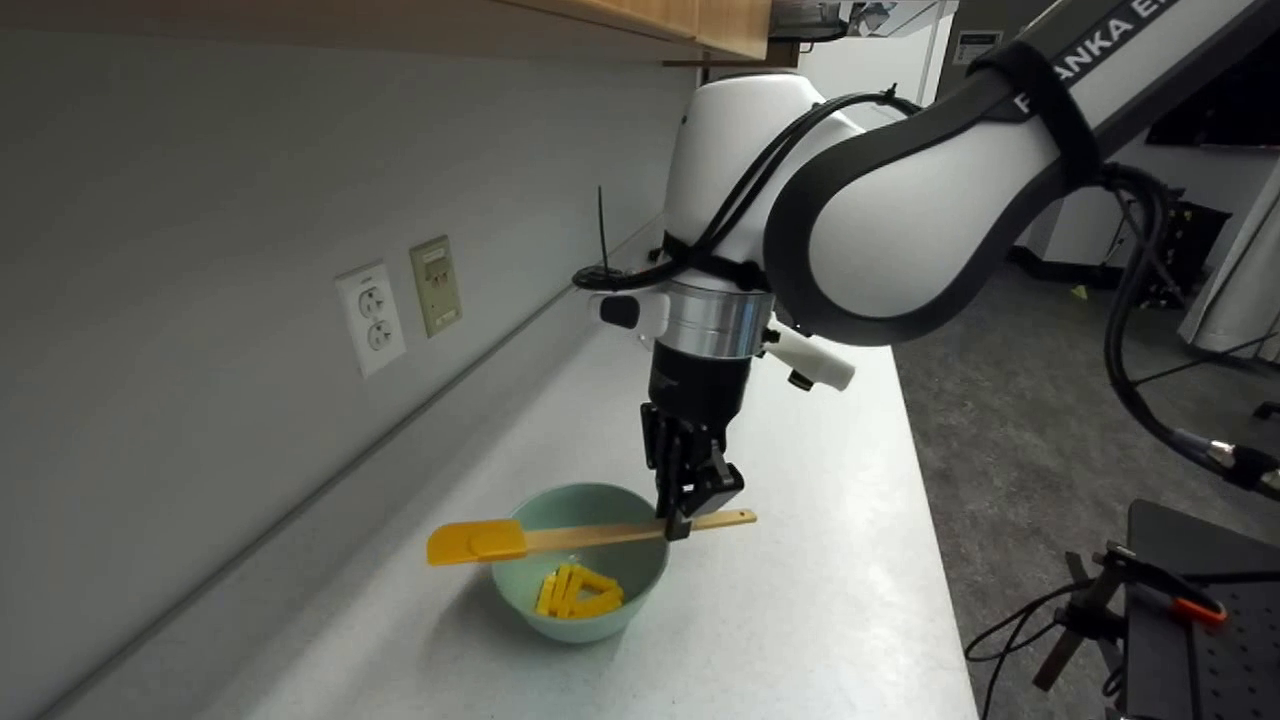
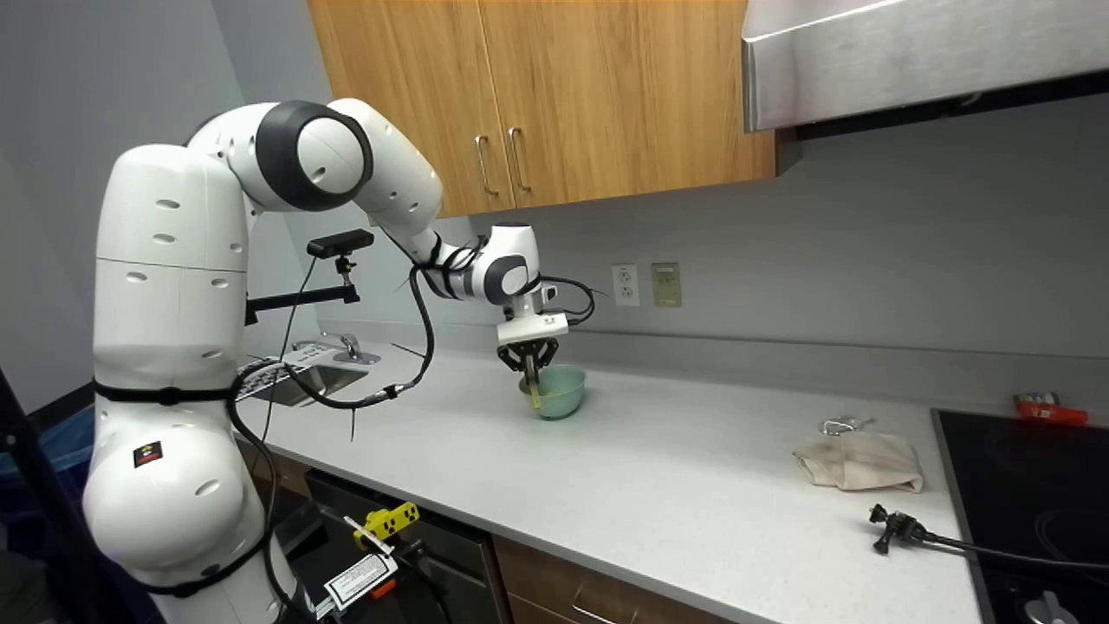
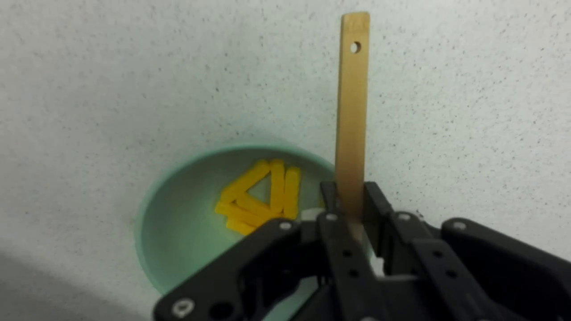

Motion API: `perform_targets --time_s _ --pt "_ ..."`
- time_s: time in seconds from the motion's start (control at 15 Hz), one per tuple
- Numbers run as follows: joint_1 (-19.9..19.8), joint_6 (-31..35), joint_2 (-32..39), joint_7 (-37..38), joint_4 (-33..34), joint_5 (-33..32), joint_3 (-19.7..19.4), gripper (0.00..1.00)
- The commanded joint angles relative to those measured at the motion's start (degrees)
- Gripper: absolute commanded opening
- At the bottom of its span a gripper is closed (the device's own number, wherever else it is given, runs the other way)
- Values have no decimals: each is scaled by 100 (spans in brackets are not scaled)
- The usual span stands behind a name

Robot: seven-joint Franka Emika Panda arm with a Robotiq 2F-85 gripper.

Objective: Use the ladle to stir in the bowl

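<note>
The bowl [image 1: 640, 580] is pale teal-green and stands upright on the counter, with several yellow sticks [image 1: 575, 592] inside. It also shows in the wrist view [image 3: 174, 240]. The ladle [image 1: 590, 536] has an orange flat head and a thin wooden handle. It lies about level across the bowl, with its head past the rim on the wall side. My gripper [image 1: 678, 527] is shut on the handle at the opposite rim. In the wrist view the fingers [image 3: 349, 191] flank the handle [image 3: 352, 107] closely, and the head is hidden. Whether the ladle touches the rim, I cannot tell.
A wall with outlets [image 1: 371, 318] runs beside the counter [image 1: 780, 620]. Wooden cabinets [image 2: 606, 104] hang above. A sink [image 2: 321, 381] lies behind the arm. A folded cloth [image 2: 862, 461], a black clamp [image 2: 901, 527] and a stovetop [image 2: 1040, 485] are at the far end.
</note>
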Motion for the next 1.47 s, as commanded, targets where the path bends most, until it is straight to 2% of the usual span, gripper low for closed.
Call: perform_targets --time_s 0.0,0.27,0.73,1.13,1.2,1.4 --pt "-107 -338 -509 40 -343 24 -144 4" --pt "-102 -982 -612 170 -385 -73 -391 4" --pt "-49 -2240 -461 360 -1 -726 -724 4" --pt "-29 -2610 -432 293 216 -1136 -807 4" --pt "118 -2800 -172 336 541 -1189 -700 4" --pt "285 -3118 78 389 945 -1429 -661 4"
